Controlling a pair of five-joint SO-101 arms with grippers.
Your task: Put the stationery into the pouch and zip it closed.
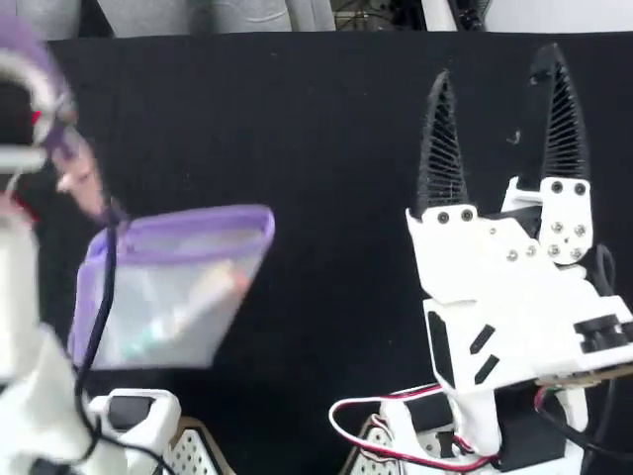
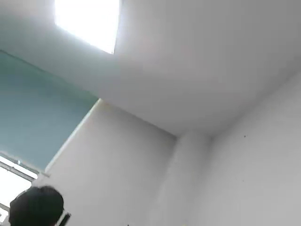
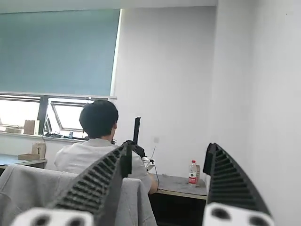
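- The pouch (image 1: 173, 287) was see-through with a purple edge. It was held up over the left side of the black table (image 1: 326, 148), and it was tilted.
- Some stationery (image 1: 193, 302) was inside the pouch. It was too blurry to name each piece.
- I could not tell if the pouch's zip was open or closed.
- A thin black cable (image 1: 104, 297) ran across the front of the pouch's left end.
- The left arm (image 1: 25, 336) was a white blur at the left edge of the high view, just beside the pouch. I could not tell if the left gripper was open, closed or holding anything.
- The left wrist view looked up at a white ceiling with a bright light (image 2: 87, 21) and a blue-green blind (image 2: 33, 113).
- The right gripper (image 1: 498, 61) was over the right side of the table, well apart from the pouch. It pointed toward the far edge.
- Its two black ridged fingers (image 3: 101, 176) were spread wide, and there was nothing between them.
- Red and white wires (image 1: 396, 435) looped by the base of the right arm.
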